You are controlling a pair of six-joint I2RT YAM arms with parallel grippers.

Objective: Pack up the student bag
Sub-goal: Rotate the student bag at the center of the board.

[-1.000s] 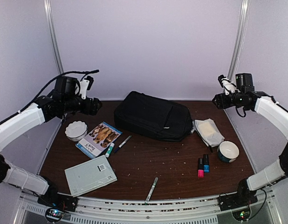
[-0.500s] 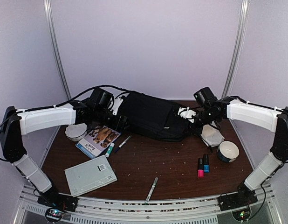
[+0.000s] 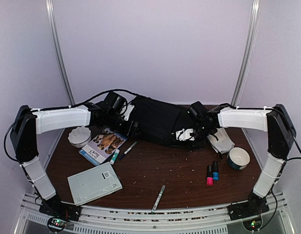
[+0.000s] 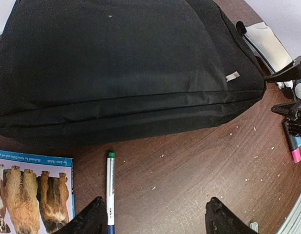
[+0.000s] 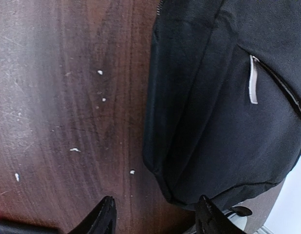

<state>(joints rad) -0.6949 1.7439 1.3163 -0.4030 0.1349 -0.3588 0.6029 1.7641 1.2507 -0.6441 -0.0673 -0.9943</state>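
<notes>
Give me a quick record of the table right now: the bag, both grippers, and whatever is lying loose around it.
bag: black backpack, lying flat at the back of the table
left gripper: open, empty, near the bag's left end
right gripper: open, empty, at the bag's right end
loose, left side: white bowl, dog booklet, pen, notebook
loose, right side: marker, pink bottle, blue bottle, teal bowl

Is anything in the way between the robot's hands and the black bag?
Nothing visible. The left gripper faces the student bag over bare table, a green-capped pen lying flat off to one side; the right gripper hangs at the bag's edge.
</notes>
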